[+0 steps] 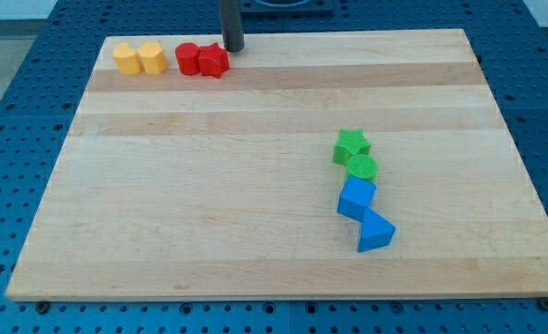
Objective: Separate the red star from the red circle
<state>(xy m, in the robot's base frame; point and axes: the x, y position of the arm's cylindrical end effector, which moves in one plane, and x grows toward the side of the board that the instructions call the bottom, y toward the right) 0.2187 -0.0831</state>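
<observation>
The red star [215, 61] and the red circle [188, 57] sit touching side by side near the view's top left of the wooden board [209, 186], the circle on the left. My tip [233, 48] is at the view's top, just right of and slightly above the red star, very close to it; I cannot tell if it touches.
Two yellow blocks [139, 57] sit together left of the red circle. At the view's right, a green star [351, 145], a green circle [362, 168], a blue cube [356, 199] and a blue triangle [375, 232] form a chain.
</observation>
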